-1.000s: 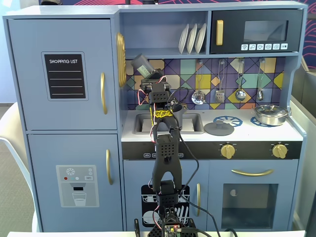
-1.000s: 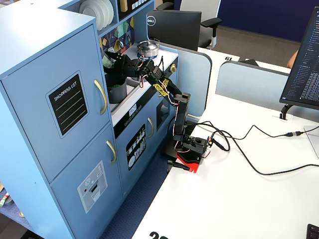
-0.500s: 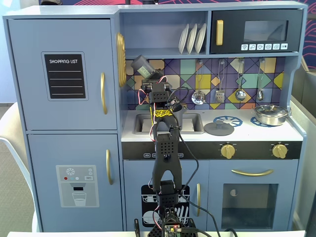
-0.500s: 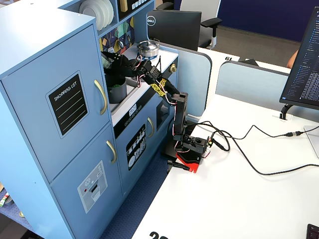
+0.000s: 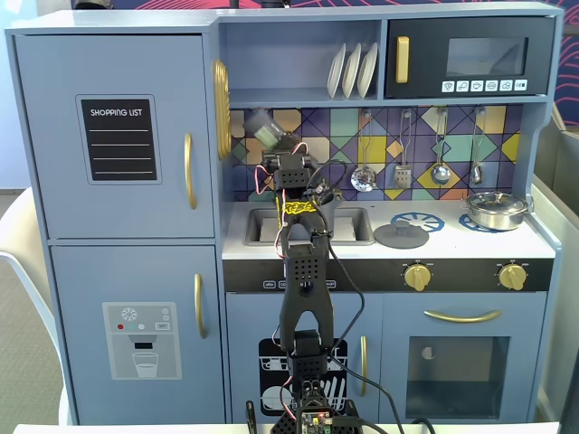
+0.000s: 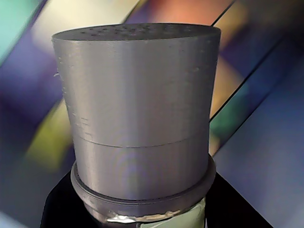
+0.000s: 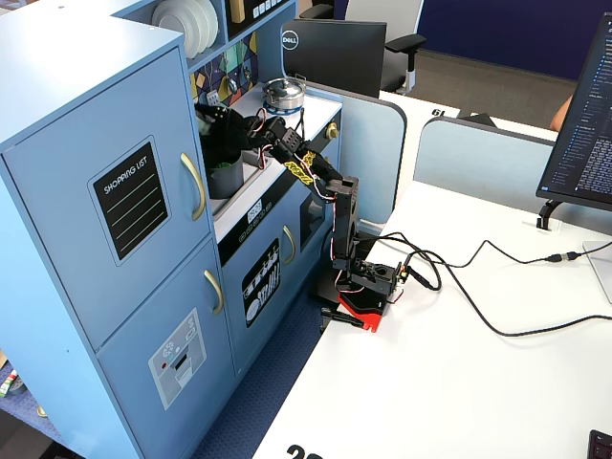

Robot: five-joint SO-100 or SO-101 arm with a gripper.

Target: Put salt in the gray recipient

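Observation:
My gripper [image 5: 273, 145] is shut on the salt shaker [image 5: 263, 128] and holds it tilted in the air in front of the tiled back wall, above the left end of the sink. In the wrist view the gray shaker [image 6: 142, 118] fills the frame, holed top up and pale green label at the bottom edge, with the gripper [image 6: 142, 216] black on both sides of it. The matte dark gray pot [image 7: 227, 179] stands at the sink end of the counter, just below the gripper [image 7: 214, 122]. In the front fixed view the arm hides the pot.
A flat gray lid with a knob [image 5: 401, 236] lies on the counter right of the sink [image 5: 351, 226]. A shiny steel lidded pan [image 5: 495, 210] sits on the far right burner. Utensils [image 5: 440, 172] hang on the back wall. The fridge side [image 5: 215, 136] stands close on the left.

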